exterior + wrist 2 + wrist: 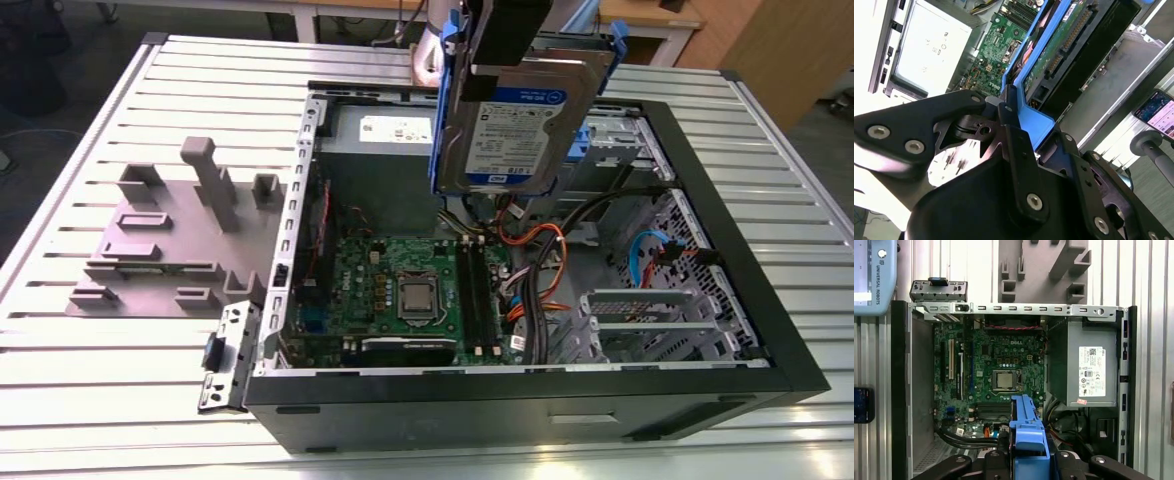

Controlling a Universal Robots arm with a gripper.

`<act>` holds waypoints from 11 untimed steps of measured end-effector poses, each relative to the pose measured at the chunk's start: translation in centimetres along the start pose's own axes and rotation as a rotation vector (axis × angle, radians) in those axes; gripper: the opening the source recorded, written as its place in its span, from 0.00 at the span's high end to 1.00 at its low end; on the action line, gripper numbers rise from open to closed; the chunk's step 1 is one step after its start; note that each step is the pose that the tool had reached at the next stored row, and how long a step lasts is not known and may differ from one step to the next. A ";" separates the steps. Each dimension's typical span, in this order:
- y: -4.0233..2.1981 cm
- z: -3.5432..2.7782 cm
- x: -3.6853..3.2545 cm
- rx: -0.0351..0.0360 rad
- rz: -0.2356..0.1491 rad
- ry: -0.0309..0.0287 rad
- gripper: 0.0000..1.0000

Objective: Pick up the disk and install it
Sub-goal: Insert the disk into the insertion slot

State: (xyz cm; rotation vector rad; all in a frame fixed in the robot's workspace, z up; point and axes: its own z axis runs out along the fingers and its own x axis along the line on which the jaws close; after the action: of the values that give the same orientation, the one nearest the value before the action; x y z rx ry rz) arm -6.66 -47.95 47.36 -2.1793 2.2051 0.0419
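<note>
The gripper (505,50) is clamping the disk (514,125) by the blue rail at its upper end. Its jaws are closed on the rail, and the drive is hanging upright with its white-and-blue label facing the exterior camera. The disk is hovering above the open computer case (534,385), clear of the contents, on the far side near the grey power supply (387,130).

In the second wrist view the black fingers (1006,107) are pressing against the blue rail, and the green circuit-board face of the disk (1064,45) is showing beyond them. In the first wrist view the gripper (1029,462) is holding the blue rail of the disk (1028,427) over the case interior. There the motherboard (999,375) is lying flat, with the power supply (1089,365) sitting beside it.

Orange and blue cables (534,250) are lying below the disk. A grey plastic fixture (167,240) is standing on the slatted metal table (80,400) — to the exterior view's left of the case.
</note>
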 end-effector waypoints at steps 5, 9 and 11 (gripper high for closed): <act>0.00 0.00 0.00 -0.0001 0.000 0.0000 0.64; 0.00 0.01 0.02 0.0000 0.000 -0.0001 0.64; -0.01 0.00 0.15 -0.0001 0.000 0.0000 0.64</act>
State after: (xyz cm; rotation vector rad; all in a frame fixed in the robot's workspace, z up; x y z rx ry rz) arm -6.66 -48.10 47.36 -2.1793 2.2051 0.0420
